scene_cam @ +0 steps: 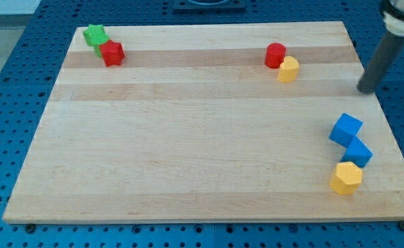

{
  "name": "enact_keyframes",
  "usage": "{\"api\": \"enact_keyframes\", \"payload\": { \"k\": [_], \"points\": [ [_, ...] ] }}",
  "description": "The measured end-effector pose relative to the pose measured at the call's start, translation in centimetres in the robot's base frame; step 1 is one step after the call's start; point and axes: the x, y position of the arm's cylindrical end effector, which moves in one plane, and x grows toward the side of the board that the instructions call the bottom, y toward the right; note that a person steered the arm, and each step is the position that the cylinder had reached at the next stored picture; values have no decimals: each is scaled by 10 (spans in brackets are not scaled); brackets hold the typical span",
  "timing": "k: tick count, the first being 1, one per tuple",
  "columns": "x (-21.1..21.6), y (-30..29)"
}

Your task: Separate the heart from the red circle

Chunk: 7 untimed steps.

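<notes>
A red circle block (275, 54) sits near the view's top, right of centre, on the wooden board (188, 138). A yellow heart block (288, 69) touches its lower right side. My tip (364, 89) is at the view's right, near the board's right edge. It is well to the right of the heart and slightly lower, and apart from every block.
A green star block, a green round block and a red block (112, 53) touch at the top left corner. Two blue blocks (345, 130) (358, 153) and a yellow hexagon block (346, 178) cluster at the lower right, below my tip.
</notes>
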Motion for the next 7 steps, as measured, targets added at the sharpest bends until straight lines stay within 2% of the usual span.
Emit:
{"api": "enact_keyframes", "payload": {
  "k": [1,2,3,4,6,7],
  "points": [
    [-69,-18],
    [-127,-91],
    [-136,-137],
    [-127,-137],
    [-34,-155],
    [-28,-158]
  ]
}}
